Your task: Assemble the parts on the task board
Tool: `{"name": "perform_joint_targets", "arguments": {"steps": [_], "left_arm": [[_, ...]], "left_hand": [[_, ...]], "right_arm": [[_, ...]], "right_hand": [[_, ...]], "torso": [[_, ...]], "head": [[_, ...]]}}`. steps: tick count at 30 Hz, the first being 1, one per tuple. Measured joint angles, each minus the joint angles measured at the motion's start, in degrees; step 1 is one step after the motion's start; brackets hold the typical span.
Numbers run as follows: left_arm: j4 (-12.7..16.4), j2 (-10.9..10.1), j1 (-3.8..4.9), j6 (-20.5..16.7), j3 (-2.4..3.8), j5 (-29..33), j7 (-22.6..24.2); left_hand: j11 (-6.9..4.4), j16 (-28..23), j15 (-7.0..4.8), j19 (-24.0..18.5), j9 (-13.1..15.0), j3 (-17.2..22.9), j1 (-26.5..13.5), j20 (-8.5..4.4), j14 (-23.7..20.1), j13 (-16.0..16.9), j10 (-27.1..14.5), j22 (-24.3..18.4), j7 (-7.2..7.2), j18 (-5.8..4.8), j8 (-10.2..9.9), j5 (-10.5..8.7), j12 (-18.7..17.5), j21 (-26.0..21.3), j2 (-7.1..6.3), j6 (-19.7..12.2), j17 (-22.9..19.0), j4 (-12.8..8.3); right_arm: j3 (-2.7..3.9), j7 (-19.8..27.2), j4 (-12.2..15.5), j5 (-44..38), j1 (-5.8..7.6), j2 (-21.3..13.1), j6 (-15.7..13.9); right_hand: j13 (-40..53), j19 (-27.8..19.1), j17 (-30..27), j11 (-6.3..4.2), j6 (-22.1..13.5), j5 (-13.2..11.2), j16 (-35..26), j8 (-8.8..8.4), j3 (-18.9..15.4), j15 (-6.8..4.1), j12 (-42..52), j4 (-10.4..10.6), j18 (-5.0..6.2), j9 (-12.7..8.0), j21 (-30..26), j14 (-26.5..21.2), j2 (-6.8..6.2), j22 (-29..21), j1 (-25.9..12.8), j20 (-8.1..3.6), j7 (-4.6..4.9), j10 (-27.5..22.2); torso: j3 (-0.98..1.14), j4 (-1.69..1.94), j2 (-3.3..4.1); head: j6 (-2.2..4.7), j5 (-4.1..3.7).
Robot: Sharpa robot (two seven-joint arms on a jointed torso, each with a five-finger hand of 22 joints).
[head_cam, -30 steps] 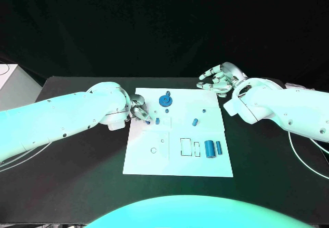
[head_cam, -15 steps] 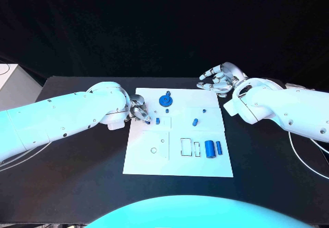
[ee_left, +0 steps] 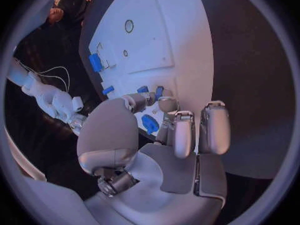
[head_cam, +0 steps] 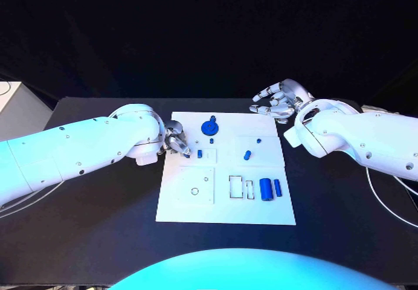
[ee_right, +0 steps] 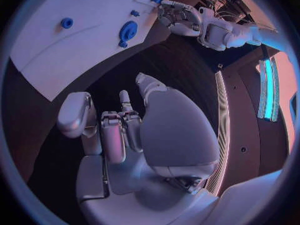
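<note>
A small blue upright peg is seen on the white rectangular task board, just beside the silver left hand; whether anything is pinched cannot be told. The silver right hand, loosely curled and empty, is held well apart off the board's far corner.

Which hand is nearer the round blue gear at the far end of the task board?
Left. The left hand sits at the board's left edge, just beside and nearer the robot than the round blue gear. The right hand hovers off the task board's far right corner, farther away.
</note>
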Motion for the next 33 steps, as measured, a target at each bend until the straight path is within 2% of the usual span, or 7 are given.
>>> {"name": "perform_joint_targets", "arguments": {"steps": [2, 14, 15, 16, 20, 21, 33], "left_arm": [[0.0, 0.1, 0.00, 0.0, 0.00, 0.0, 0.0], [-0.2, 0.4, 0.01, 0.4, 0.00, -0.1, -0.3], [-0.3, 0.4, 0.01, 0.4, -0.02, -0.1, -0.3], [-0.3, 0.4, 0.01, 0.5, -0.02, -0.1, -0.3], [-0.4, 0.5, 0.00, 0.6, -0.02, -0.1, -0.3], [-0.4, 0.5, 0.00, 0.6, -0.02, -0.1, -0.3], [-0.9, 0.8, 0.00, 0.6, -0.01, 0.1, -0.3]], "left_hand": [[0.00, 0.0, 0.00, 0.0, 1.4, 0.0, 0.0, 0.00, 0.0, 0.0, 0.0, 0.0, 0.00, 0.00, 0.0, -0.02, 0.0, 0.0, 0.01, 0.0, 0.0, 0.0], [-0.11, 0.0, -0.21, 0.1, 3.0, 0.2, -1.1, -0.13, -0.2, -0.1, 0.3, 0.0, 0.21, 0.00, 0.4, -0.07, 0.0, 0.0, 0.42, 0.2, 0.0, 0.2], [-0.20, 0.0, -0.21, 0.2, 5.1, 0.3, -1.4, -0.22, -0.2, -0.1, 0.4, 0.0, 0.21, 0.00, 0.5, -0.07, 0.0, 0.0, 0.15, 0.2, 0.0, 0.2], [-0.31, 0.0, -0.21, 0.2, 5.8, 2.7, -1.9, -0.22, -0.2, -0.1, 0.5, 0.0, 0.20, 0.00, 0.5, -0.13, 0.0, 0.0, -0.15, 0.2, 0.0, -2.1], [-0.41, 0.0, -0.21, 0.2, 5.8, 2.9, -3.0, -0.22, -0.2, -0.2, 0.8, 0.0, -0.21, 0.00, 0.5, -0.23, 0.0, 0.0, -0.68, 0.6, 0.0, -2.2], [-0.40, 0.0, -0.21, 0.2, 5.8, 4.0, -3.8, -0.22, -0.2, -0.3, 0.8, 0.0, -0.22, 0.00, 0.5, -0.24, 0.0, 0.0, -0.76, 0.7, 0.0, -3.4], [-0.42, 0.0, -0.62, 0.2, 7.5, 3.4, -5.7, -0.22, -0.2, -0.5, 0.8, 0.0, -1.10, 0.00, 0.6, -0.57, 0.0, 0.0, -1.19, 1.6, 0.0, -4.1]], "right_arm": [[0.00, 0.0, 0.0, 0.0, 0.00, 0.0, 0.0], [0.00, 0.0, 0.0, 0.0, 0.00, -0.1, 0.1], [0.00, 0.0, 0.1, 0.0, 0.00, -0.1, 0.1], [0.00, 0.0, 0.1, 0.0, 0.00, -0.1, 0.1], [0.00, 0.0, 0.1, 0.0, 0.00, -0.1, 0.2], [0.00, 0.0, 0.1, 0.0, 0.00, -0.1, 0.2], [0.00, 0.0, 0.1, 0.0, 0.00, -0.2, 0.2]], "right_hand": [[0.0, 0.0, 0.0, 0.00, 0.0, 0.0, 0.0, 0.00, 0.0, 0.00, 0.0, 0.0, 0.00, 0.0, 0.0, 0.0, 0.03, 0.0, 0.0, 0.00, 0.00, 0.0], [0.0, 0.0, 0.0, 0.00, 0.0, 0.0, 0.0, 0.00, 0.0, 0.00, 0.0, 0.0, 0.00, 0.0, 0.0, 0.0, 0.23, 0.0, -0.2, 0.00, 0.00, 0.0], [0.0, 0.0, 0.0, 0.00, 0.0, 0.0, 0.0, 0.00, 0.0, 0.00, 0.0, 0.0, 0.00, 0.0, 0.0, 0.0, 0.23, 0.0, -0.2, 0.00, 0.00, 0.0], [0.0, 0.0, 0.0, 0.00, 0.0, 0.0, 0.0, 0.00, 0.0, 0.00, 0.0, 0.0, 0.00, 0.0, 0.0, 0.0, 0.23, 0.0, -0.2, 0.00, 0.00, 0.0], [0.0, 0.0, 0.0, 0.00, 0.0, 0.0, 0.0, 0.00, 0.0, 0.00, 0.0, 0.0, 0.00, 0.0, 0.0, 0.0, 0.23, 0.0, -0.2, 0.00, 0.00, 0.0], [0.0, 0.0, 0.0, 0.00, 0.0, 0.0, 0.0, 0.00, 0.0, 0.00, 0.0, 0.0, 0.00, 0.0, 0.0, 0.0, 0.23, 0.0, -0.2, 0.00, 0.00, 0.0], [0.0, 0.0, 0.0, 0.00, 0.0, 0.0, 0.0, 0.00, 0.0, 0.00, 0.0, 0.0, 0.00, 0.0, 0.0, 0.0, 0.23, 0.0, -0.2, 0.00, 0.00, 0.0]], "torso": [[0.03, 0.00, -0.01], [0.07, 0.03, -0.06], [0.07, 0.03, -0.08], [0.07, 0.03, -0.08], [0.07, 0.02, -0.08], [0.07, 0.02, -0.08], [0.03, 0.04, -0.07]], "head": [[0.00, -0.01], [0.00, -0.07], [0.00, -0.08], [0.00, -0.11], [0.00, -0.15], [0.00, -0.15], [0.00, -0.25]]}}
